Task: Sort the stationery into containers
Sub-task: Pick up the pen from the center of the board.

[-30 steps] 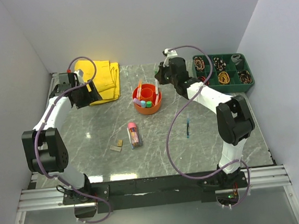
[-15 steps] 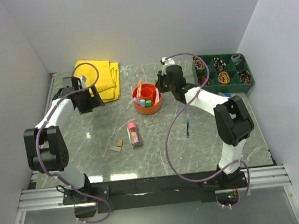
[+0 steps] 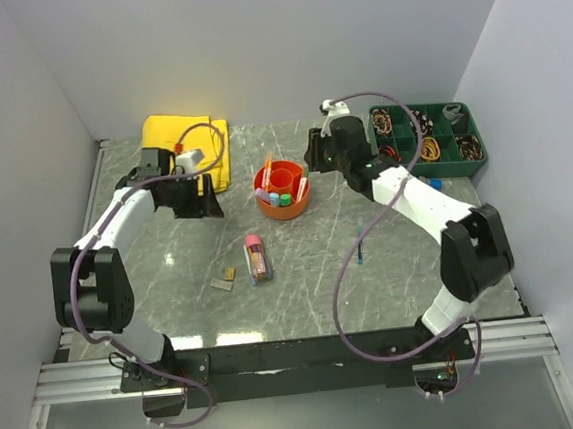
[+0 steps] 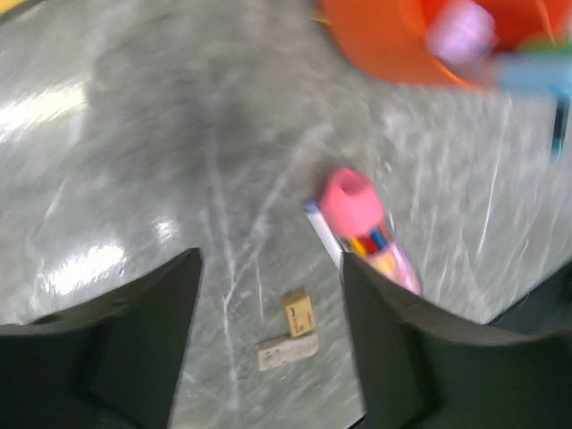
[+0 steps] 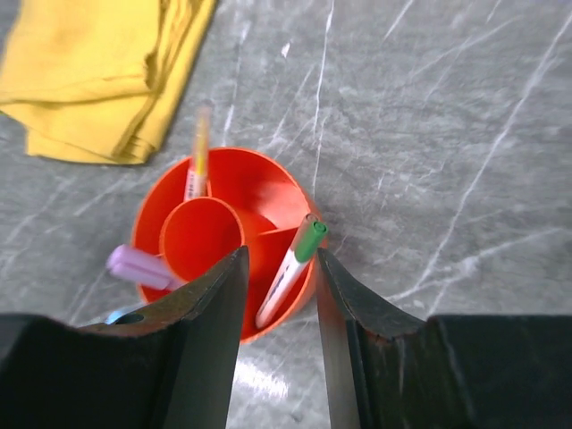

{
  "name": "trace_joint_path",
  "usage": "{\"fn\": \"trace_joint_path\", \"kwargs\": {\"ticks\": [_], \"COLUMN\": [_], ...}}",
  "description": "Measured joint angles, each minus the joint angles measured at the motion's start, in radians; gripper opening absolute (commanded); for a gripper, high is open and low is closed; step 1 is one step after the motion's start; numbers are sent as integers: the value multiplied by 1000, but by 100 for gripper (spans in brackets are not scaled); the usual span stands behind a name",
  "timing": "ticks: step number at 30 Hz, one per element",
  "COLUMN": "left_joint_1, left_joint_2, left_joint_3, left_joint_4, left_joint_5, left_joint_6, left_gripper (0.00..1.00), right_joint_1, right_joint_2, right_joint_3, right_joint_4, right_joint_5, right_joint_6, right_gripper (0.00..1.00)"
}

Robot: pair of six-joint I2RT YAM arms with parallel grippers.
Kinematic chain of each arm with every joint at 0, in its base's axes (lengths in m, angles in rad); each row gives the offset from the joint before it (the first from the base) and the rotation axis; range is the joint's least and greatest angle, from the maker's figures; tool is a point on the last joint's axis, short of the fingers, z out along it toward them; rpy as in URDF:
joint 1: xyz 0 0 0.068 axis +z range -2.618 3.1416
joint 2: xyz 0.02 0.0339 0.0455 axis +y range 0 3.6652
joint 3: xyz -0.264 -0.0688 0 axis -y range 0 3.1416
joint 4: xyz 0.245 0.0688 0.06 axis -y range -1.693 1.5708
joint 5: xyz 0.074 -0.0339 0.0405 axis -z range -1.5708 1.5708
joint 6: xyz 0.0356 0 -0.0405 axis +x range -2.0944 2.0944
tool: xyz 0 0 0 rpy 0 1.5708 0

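Observation:
The orange organiser bowl [image 3: 282, 189] stands at the table's back middle and holds several pens. In the right wrist view the bowl [image 5: 268, 183] holds a green-capped marker [image 5: 292, 264], a lilac stick [image 5: 138, 266] and an orange pen [image 5: 197, 150]. My right gripper [image 3: 316, 159] [image 5: 281, 252] is open just above the bowl's right side, with the marker below its gap. My left gripper [image 3: 203, 198] [image 4: 270, 259] is open and empty, left of the bowl. A pink-capped clear tube [image 3: 257, 257] [image 4: 365, 223], two tan eraser blocks [image 3: 225, 278] [image 4: 298, 313] and a blue pen [image 3: 359, 243] lie on the table.
A folded yellow cloth [image 3: 186, 145] [image 5: 98, 71] lies at the back left. A green divided tray [image 3: 429, 140] with small items sits at the back right. White walls close in on the left, back and right.
My left gripper has swung right from over the yellow cloth toward the table's middle. My right arm has shifted its elbow right, its gripper staying by the bowl.

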State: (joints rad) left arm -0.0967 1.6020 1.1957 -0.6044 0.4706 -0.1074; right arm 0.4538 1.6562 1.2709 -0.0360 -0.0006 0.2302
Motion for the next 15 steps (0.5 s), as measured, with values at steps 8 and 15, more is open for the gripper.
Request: {"fn": "trace_joint_path", "kwargs": {"ticks": [8, 15], "left_joint_1": [-184, -370], "left_joint_2": [17, -27], "left_joint_3": [58, -119], "left_joint_4": [-137, -186], "left_joint_5": [98, 85], "left_joint_6": [478, 829], "left_gripper": [35, 34], "right_joint_1": [0, 0], "right_joint_2": [-272, -419], "right_joint_3": [-81, -199], "right_joint_4": [-92, -128], "right_joint_5": [13, 27], "right_joint_6": [-28, -75], "right_gripper": [43, 41]}}
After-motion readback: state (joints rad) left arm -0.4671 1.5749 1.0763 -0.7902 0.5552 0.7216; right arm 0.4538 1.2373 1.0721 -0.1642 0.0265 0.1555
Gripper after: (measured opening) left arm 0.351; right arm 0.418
